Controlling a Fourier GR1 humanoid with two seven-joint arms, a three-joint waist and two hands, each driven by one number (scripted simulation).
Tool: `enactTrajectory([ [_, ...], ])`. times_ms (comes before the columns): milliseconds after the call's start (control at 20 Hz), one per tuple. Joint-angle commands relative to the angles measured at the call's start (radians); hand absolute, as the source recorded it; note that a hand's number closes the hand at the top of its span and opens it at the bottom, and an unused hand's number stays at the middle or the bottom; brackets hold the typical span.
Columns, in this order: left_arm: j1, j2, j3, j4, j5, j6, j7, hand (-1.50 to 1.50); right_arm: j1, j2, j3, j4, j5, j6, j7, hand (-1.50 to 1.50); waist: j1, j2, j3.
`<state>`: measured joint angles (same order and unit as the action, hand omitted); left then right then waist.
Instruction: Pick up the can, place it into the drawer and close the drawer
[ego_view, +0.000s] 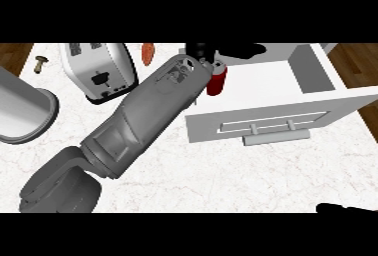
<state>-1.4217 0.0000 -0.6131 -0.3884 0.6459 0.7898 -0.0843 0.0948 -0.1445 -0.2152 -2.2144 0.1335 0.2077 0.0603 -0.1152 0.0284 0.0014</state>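
Head view: left black hand (203, 52) open behind red cylindrical can (216, 81) at open white drawer's (317, 102) left wall; right hand's (341, 208) fingers untellable.

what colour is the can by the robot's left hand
Red, seen in the head view: the can sits at the open drawer's left edge.

Marble counter (221, 175): toaster (100, 70), drawer (280, 105).

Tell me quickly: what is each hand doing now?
Left hand: open behind the red can.
Right hand: cannot be told, only partly visible.
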Motion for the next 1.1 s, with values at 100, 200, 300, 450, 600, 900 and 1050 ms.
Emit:
enactTrajectory([
  [100, 0.003, 0.0, 0.028, -0.026, 0.06, -0.006, -0.045, -1.5, -0.039, -0.044, 0.06, 0.005, 0.16, -0.003, -0.049, -1.5, 0.031, -0.003, 0.0],
  [200, -0.025, 0.0, 0.046, -0.02, 0.067, 0.003, -0.054, -1.5, -0.022, -0.048, 0.11, -0.058, 0.241, -0.009, -0.024, -1.5, 0.036, -0.009, -0.001],
  [300, -0.038, 0.0, 0.003, -0.06, 0.066, 0.047, -0.031, -1.5, -0.094, -0.075, 0.14, 0.033, 0.344, -0.026, -0.031, -1.5, 0.051, -0.009, -0.001],
  [450, -0.001, 0.0, 0.021, -0.048, 0.072, 0.031, -0.073, -1.5, -0.074, -0.099, 0.164, 0.067, 0.465, -0.056, -0.077, -1.5, 0.065, -0.012, -0.001],
  [600, -0.048, 0.0, 0.016, -0.012, 0.056, 0.062, -0.05, -1.5, -0.096, -0.104, 0.249, 0.095, 0.606, -0.079, -0.055, -1.5, 0.077, -0.015, -0.001],
  [900, -0.046, 0.0, -0.001, -0.082, 0.056, 0.073, 0.022, -1.5, -0.217, -0.101, 0.323, 0.332, 0.8, -0.141, -0.047, -1.5, 0.11, -0.024, -0.001],
  [1050, 0.01, 0.05, 0.002, -0.118, 0.026, 0.027, 0.027, -1.5, -0.173, -0.118, 0.311, 0.425, 0.871, -0.207, -0.088, -1.5, 0.13, -0.03, -0.001],
])
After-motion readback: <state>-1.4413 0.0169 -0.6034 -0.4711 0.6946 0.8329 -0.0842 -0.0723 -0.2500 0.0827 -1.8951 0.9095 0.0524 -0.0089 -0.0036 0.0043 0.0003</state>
